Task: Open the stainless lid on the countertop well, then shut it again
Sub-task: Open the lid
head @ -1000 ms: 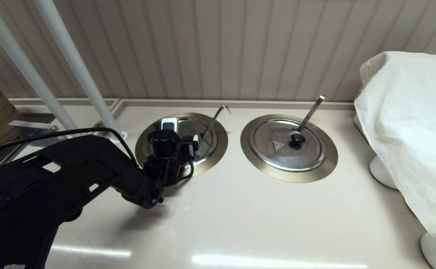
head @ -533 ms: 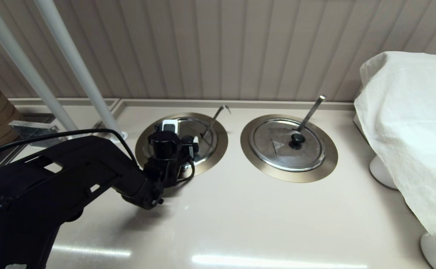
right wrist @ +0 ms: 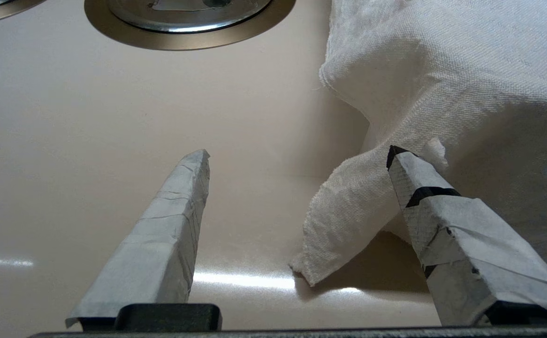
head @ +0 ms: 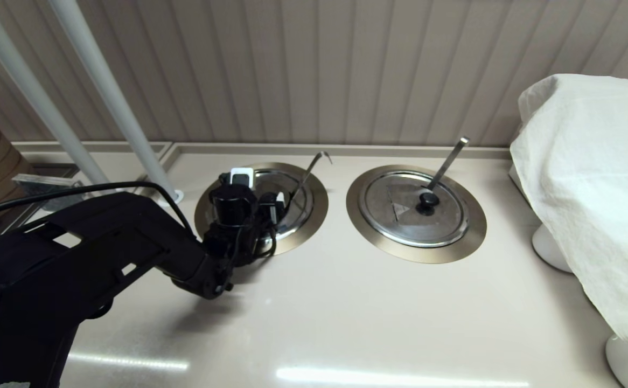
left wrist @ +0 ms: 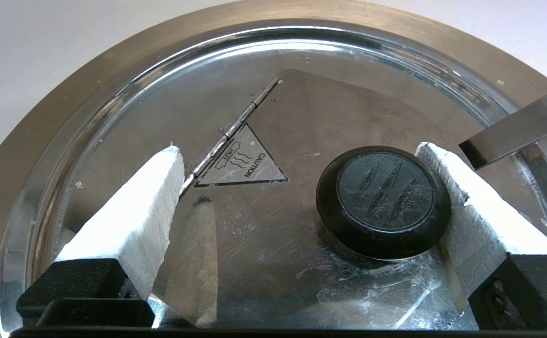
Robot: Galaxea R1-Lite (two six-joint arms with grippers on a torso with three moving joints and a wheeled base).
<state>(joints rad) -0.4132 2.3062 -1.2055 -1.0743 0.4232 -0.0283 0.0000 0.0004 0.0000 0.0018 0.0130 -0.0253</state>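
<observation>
The stainless lid (head: 297, 211) lies seated in the countertop well (head: 318, 213) at the left, and its hook-ended wire handle (head: 312, 168) sticks out at the back. My left gripper (head: 260, 193) hangs low over it, open. In the left wrist view the lid (left wrist: 264, 234) fills the picture with its triangle caution mark (left wrist: 243, 162). The black knob (left wrist: 383, 202) sits inside my left gripper (left wrist: 299, 150), against one white pad (left wrist: 466, 206); the other pad (left wrist: 137, 216) stands well clear. My right gripper (right wrist: 299, 152) is open over bare countertop, out of the head view.
The twin lid (head: 395, 215) with a black knob and straight flat handle (head: 448, 160) sits in its ring to the right. A white cloth (head: 588, 178) covers something at the far right; its corner (right wrist: 344, 220) hangs between my right fingers. White poles (head: 109, 102) rise at back left.
My left arm has drifted slightly left and toward the back over the lid. The lid has stayed seated and the fingers have stayed apart.
</observation>
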